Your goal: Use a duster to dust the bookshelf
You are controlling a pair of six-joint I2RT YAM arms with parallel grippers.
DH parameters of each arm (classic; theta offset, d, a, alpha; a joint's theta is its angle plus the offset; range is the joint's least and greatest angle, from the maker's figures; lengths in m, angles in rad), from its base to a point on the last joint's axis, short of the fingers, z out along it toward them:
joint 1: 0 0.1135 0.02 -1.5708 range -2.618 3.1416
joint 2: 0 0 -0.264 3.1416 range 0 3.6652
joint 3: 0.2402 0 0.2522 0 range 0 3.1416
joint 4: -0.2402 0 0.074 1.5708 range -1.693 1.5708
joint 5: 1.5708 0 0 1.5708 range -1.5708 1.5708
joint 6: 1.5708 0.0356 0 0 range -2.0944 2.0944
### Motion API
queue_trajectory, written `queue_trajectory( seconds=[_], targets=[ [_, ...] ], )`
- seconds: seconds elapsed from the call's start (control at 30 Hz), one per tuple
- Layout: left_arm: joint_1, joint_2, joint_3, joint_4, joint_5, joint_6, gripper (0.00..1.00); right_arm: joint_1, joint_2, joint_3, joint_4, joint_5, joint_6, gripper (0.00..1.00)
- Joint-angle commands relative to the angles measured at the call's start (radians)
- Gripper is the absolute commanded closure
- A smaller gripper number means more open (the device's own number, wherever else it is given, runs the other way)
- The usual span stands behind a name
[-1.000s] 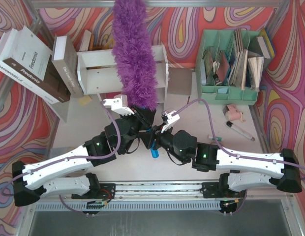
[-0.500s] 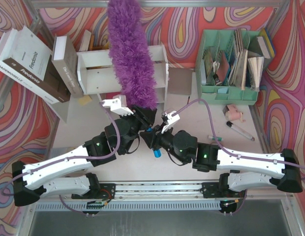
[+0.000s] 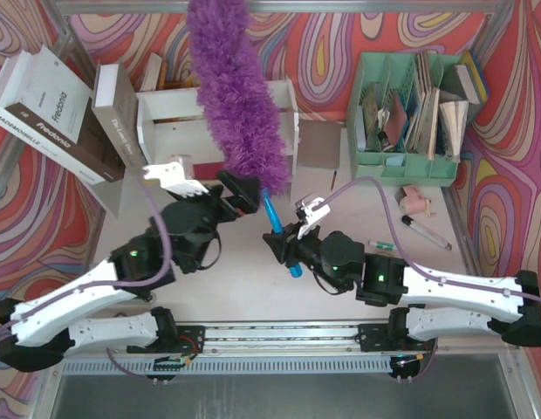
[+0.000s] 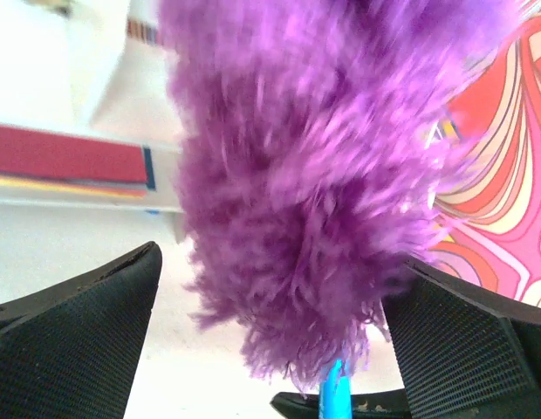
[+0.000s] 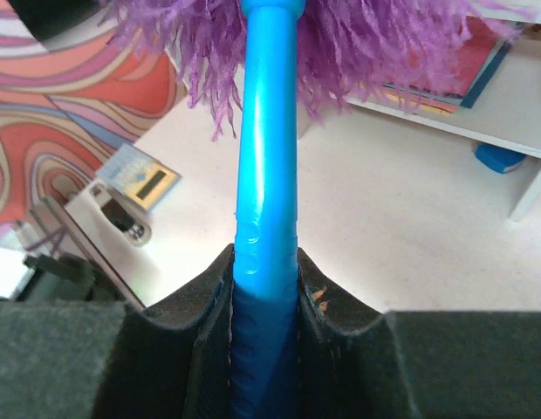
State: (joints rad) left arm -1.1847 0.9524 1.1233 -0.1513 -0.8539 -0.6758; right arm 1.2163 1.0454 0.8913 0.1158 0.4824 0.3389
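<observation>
Fluffy purple duster with a thin bright blue plastic handle (image 3: 240, 105) is raised off the pale bench (image 3: 253, 297), its head slanting up across the front of the small white wooden two-tier bookshelf (image 3: 179, 131); whether fibres touch a panel I cannot tell. Right pincer (image 3: 284, 246) is clenched low on the blue handle (image 5: 266, 175) and is the only grip. Left pincer (image 3: 246, 192) is released, jaws gaping either side of the head's base. For a good sweep, I judge the left arm should draw clear first so fibres do not snag. Then lay the head flat along the top panel and drag slowly, since so low a grip lets the long head twist. Mind the big books (image 3: 52, 113) leaning at the shelf's left end
</observation>
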Motion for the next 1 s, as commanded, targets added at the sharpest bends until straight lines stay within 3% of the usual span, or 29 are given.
queue_trajectory(
  seconds=[0.0,0.13,0.37,0.63,0.97],
  targets=[
    [-0.002,-0.082,0.169,-0.205,-0.074,0.222,0.02,0.0,-0.089,0.031,-0.116,-0.025,-0.116,1.0],
    [-0.002,-0.141,0.318,-0.309,-0.176,0.361,0.02,0.0,-0.137,0.041,-0.264,-0.117,-0.139,1.0],
    [-0.003,-0.212,0.378,-0.281,-0.321,0.542,0.02,0.001,-0.132,0.065,-0.45,-0.356,-0.186,1.0],
    [-0.003,-0.287,0.289,-0.19,-0.394,0.609,0.01,0.0,-0.197,-0.008,-0.417,-0.461,-0.253,1.0],
    [-0.002,-0.339,0.255,-0.14,-0.45,0.676,0.01,0.001,-0.238,0.039,-0.612,-0.568,-0.33,1.0]
  ],
)
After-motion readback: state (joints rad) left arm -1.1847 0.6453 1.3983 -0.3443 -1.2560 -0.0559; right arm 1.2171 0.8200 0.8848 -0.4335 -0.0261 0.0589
